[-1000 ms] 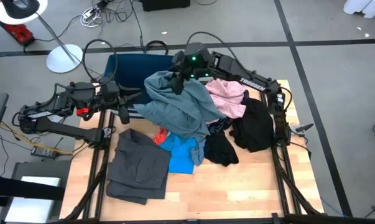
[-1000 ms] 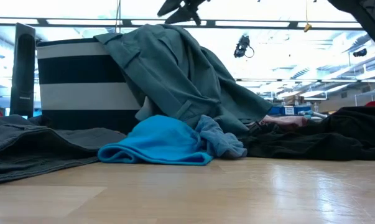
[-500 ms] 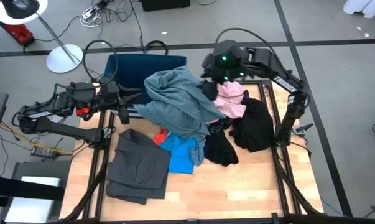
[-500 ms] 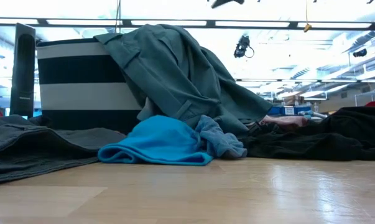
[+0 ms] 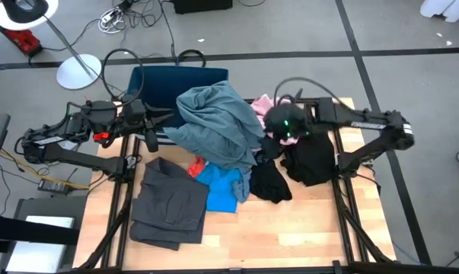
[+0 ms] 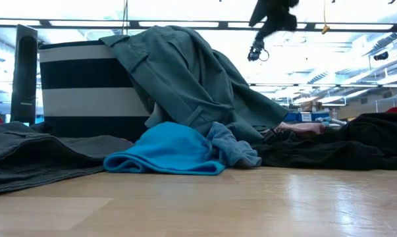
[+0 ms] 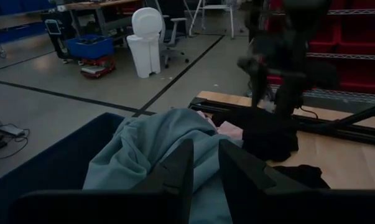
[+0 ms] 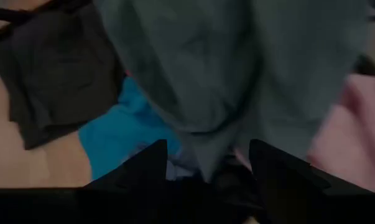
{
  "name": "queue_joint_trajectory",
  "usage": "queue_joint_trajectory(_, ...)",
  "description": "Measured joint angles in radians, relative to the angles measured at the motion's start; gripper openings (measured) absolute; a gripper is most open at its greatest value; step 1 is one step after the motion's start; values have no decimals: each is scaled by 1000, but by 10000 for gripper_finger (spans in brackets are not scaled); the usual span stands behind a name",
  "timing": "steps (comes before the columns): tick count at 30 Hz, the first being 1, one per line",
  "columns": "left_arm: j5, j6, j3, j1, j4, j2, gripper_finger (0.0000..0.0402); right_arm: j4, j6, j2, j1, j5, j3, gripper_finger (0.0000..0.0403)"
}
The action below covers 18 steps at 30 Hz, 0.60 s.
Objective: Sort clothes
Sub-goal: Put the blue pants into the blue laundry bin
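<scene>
The clothes lie in a pile on the wooden table. A grey-blue garment (image 5: 218,125) hangs over the near rim of the dark blue bin (image 5: 159,82) and spreads onto the pile. Around it lie a pink piece (image 5: 261,102), black pieces (image 5: 309,156), a bright blue one (image 5: 223,189), a red-orange scrap (image 5: 197,165) and a dark grey garment (image 5: 168,202). My right gripper (image 8: 206,168) moves open above the pile, between the grey-blue garment (image 8: 237,74) and the pink piece (image 8: 355,124). My left gripper (image 7: 204,171) waits by the bin's left side with a narrow gap, holding nothing.
The striped bin (image 6: 86,85) stands at the table's far left part. A lamp stand (image 5: 77,72) and cables lie on the floor beyond it. Bare wood (image 5: 290,228) runs along the near edge. The right arm (image 7: 280,56) shows beyond the pile in the left wrist view.
My right gripper has swung from above the bin's far right corner toward the table's right edge, then toward the near edge and down, still moving over the pink and black pieces. The clothes have kept their places.
</scene>
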Motion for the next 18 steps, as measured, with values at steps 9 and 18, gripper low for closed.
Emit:
queue_joint_trajectory(9,0,-8,0,0,-1,0,80,492,-38,-16,52,23,-445,246)
queue_joint_trajectory(18,0,-33,0,0,-4,0,80,922,-193,135,13,91,-547,258)
